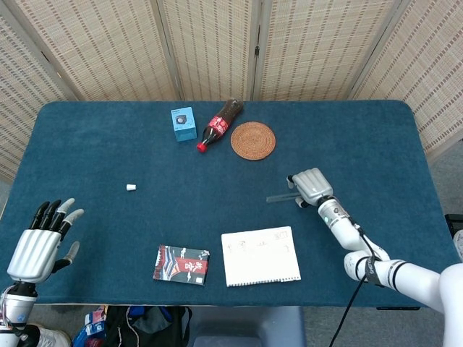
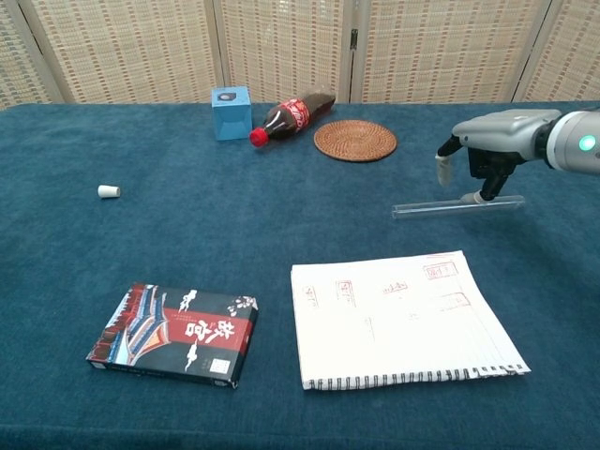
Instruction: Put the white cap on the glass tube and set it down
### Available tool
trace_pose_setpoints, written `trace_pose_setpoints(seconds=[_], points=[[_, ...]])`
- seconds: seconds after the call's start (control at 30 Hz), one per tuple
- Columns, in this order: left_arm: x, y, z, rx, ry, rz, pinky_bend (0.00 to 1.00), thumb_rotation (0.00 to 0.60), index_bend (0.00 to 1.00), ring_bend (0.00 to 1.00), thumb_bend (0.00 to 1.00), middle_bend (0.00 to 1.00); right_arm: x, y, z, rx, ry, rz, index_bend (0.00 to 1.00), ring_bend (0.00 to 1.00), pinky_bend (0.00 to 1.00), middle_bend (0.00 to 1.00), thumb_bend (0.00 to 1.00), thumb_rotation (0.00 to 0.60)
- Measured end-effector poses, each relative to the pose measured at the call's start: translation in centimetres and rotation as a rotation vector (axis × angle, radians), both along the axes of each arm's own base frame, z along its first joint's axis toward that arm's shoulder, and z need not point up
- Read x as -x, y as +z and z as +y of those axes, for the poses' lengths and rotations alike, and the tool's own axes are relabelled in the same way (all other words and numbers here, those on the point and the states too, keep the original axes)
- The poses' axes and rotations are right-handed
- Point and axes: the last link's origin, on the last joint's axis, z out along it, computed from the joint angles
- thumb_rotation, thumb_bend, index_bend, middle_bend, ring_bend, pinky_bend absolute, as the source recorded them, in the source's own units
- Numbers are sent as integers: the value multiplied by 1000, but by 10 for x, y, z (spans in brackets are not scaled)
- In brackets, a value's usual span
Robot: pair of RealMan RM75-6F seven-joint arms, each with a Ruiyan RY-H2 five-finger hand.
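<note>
The glass tube (image 2: pixel 457 205) lies flat on the blue table (image 1: pixel 108 152), just beyond the far edge of the white notebook (image 2: pixel 403 319). Its long axis runs left to right across the table, almost parallel to that edge, and the end on the robot's right sits a little farther back. Which end is the open one cannot be told.

The right hand (image 2: pixel 480 155) is low over the right part of the tube, palm down. Its fingers (image 2: pixel 473 196) point downward and one fingertip is at the tube or touching it, but the hand does not close around it. The fingers are apart and the hand holds nothing.

The white cap (image 1: pixel 131 187) lies on its side on the left part of the table, well apart from the tube.

The left hand (image 1: pixel 40 244) is at the near left edge of the table, seen only in the head view. Its fingers are stretched and spread, and it is empty.

At the far side are a small blue box (image 1: pixel 183 123), a cola bottle (image 1: pixel 219 124) lying down, and a round woven coaster (image 1: pixel 253 139). A dark printed box (image 2: pixel 176 333) lies left of the notebook.
</note>
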Motion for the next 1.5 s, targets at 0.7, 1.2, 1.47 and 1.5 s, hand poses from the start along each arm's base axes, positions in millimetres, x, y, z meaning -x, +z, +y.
trace_pose_setpoints(seconds=[0.7,1.2,1.47,1.5], points=[[2,-4,-1,9,4,-7,0,600,183,39,384,78,8,-22,-3,-4,-5,19,441,1000,1000,1000,297,600],[4,-6,0,11,6,-8,0,600,172,39,383,79,9,-25,-8,5,-11,30,532,1000,1000,1000,347,600],[4,-3,5,4,-1,4,0,600,170,40,383,79,5,-22,-9,19,6,13,725,1000,1000,1000,545,600],[4,-2,7,4,-3,8,0,600,171,40,383,79,4,-21,-9,25,10,7,744,1000,1000,1000,553,600]])
